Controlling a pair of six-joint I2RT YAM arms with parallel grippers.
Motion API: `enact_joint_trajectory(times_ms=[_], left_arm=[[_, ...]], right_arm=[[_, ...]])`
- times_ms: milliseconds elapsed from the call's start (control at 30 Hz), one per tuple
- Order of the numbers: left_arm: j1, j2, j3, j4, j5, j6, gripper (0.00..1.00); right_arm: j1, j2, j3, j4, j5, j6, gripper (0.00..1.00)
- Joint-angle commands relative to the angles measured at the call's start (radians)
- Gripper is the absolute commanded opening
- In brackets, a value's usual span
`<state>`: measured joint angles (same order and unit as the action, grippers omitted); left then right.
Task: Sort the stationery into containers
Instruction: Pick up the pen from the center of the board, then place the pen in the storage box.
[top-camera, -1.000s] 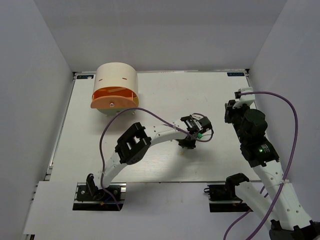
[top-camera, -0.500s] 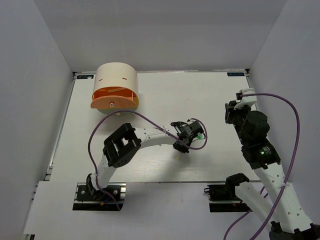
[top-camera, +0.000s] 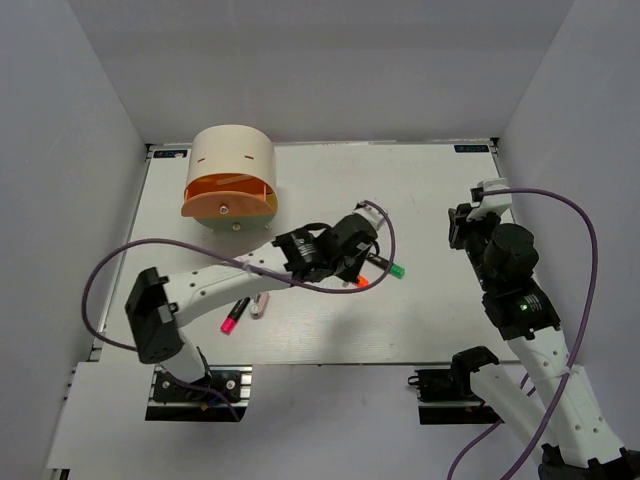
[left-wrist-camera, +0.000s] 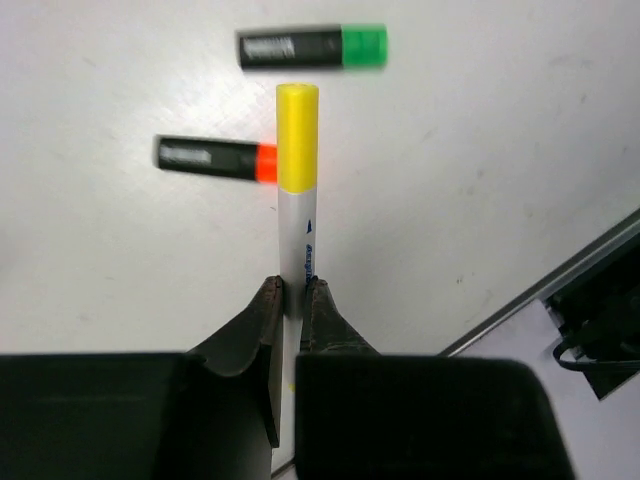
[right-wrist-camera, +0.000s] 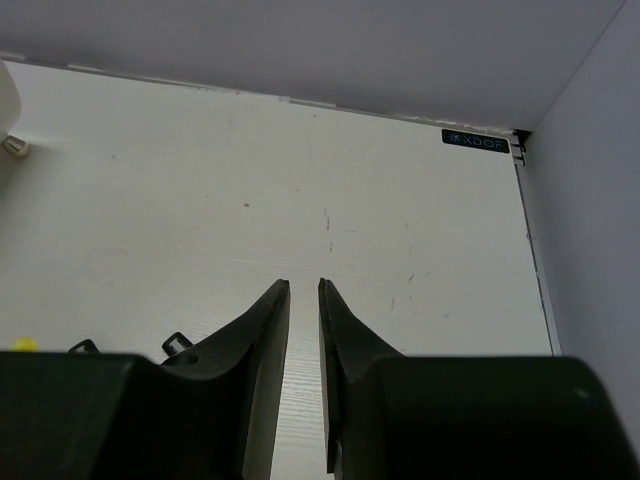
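My left gripper (left-wrist-camera: 293, 290) is shut on a thin cream stick with a yellow tip (left-wrist-camera: 297, 200), which points away from the jaws above the table. Below it lie a green-capped highlighter (left-wrist-camera: 312, 47) and an orange-capped highlighter (left-wrist-camera: 215, 158). From above, the left gripper (top-camera: 356, 257) hovers mid-table beside the green-capped one (top-camera: 388, 267) and the orange-capped one (top-camera: 358, 281). A pink-capped highlighter (top-camera: 235, 316) and a stubby white-pink piece (top-camera: 261, 305) lie nearer the front left. The cream cylindrical box (top-camera: 232, 160) with its orange drawer (top-camera: 228, 203) stands at the back left. My right gripper (right-wrist-camera: 303, 285) holds nothing, its jaws a narrow gap apart.
The right arm (top-camera: 500, 260) stands along the right side of the table near the right wall. A purple cable (top-camera: 120, 270) loops out from the left arm over the front left of the table. Walls close in the table on three sides.
The left gripper has shut on the yellow-tipped stick. The left arm has swung its elbow out to the left, uncovering the pink-capped highlighter and the white-pink piece. The right arm has barely moved.
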<state>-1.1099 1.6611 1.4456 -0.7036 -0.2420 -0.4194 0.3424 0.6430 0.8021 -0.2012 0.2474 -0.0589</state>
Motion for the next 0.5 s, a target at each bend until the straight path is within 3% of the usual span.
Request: enact_joint_trajectory(times_ms=[0,233,333,467], left_arm=[[0.021,-0.135,-0.007,-0.020,-0.170,0.076,0.00],[0.094,-0.455,-0.141,0.130,-0.426,0.136,0.00],[0.105,-0.564,-0.171,0.174,-0.580,0.076,0.00],[0.124,-0.612,-0.168,0.223,-0.724,0.039,0.00]], right_arm=[[0.004,-0.016,-0.004,0.059,-0.005,-0.002,0.25],[0.006,-0.022,-0.007,0.057,-0.016,-0.002,0.25],[0.006,-0.023,-0.007,0.059,-0.019,-0.002,0.25],[0.006,-0.022,-0.007,0.059,-0.026,0.001,0.25]])
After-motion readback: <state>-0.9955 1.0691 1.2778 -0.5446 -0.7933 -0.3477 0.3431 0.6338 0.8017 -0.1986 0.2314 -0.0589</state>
